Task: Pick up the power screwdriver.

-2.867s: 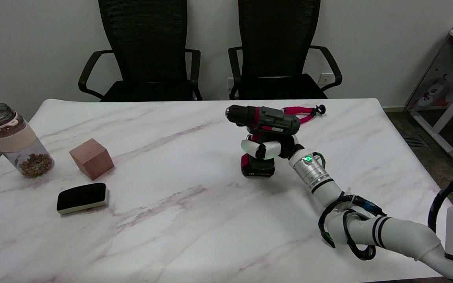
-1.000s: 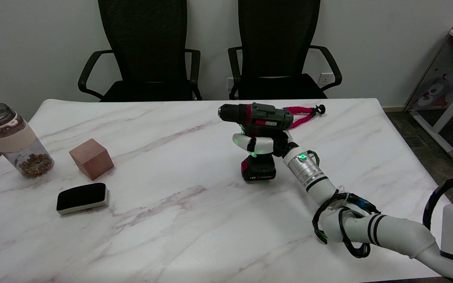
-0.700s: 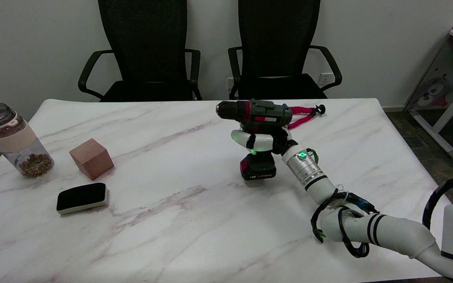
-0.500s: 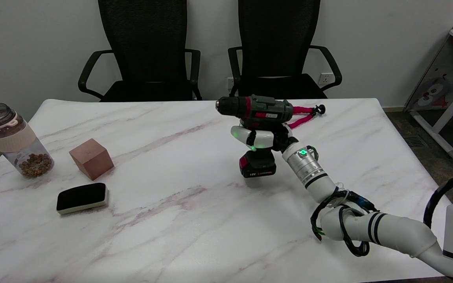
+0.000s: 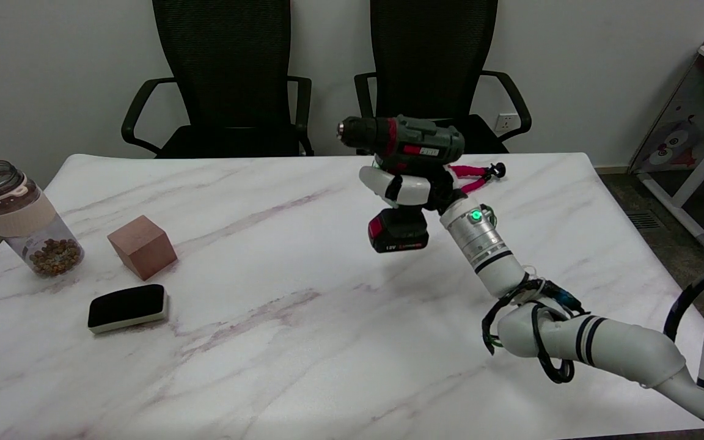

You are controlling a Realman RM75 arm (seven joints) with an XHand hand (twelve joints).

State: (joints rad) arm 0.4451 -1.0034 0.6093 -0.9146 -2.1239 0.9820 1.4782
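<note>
The dark green-and-red power screwdriver (image 5: 402, 142) was gripped at its handle by the right hand (image 5: 410, 189), clear of the table; lift step judged under way, steady holding required next.

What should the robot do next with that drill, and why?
Probably just raise it a little more and hold steady. The right hand grips the dark green and red power screwdriver by its handle, its battery base hanging above the white marble table.
</note>
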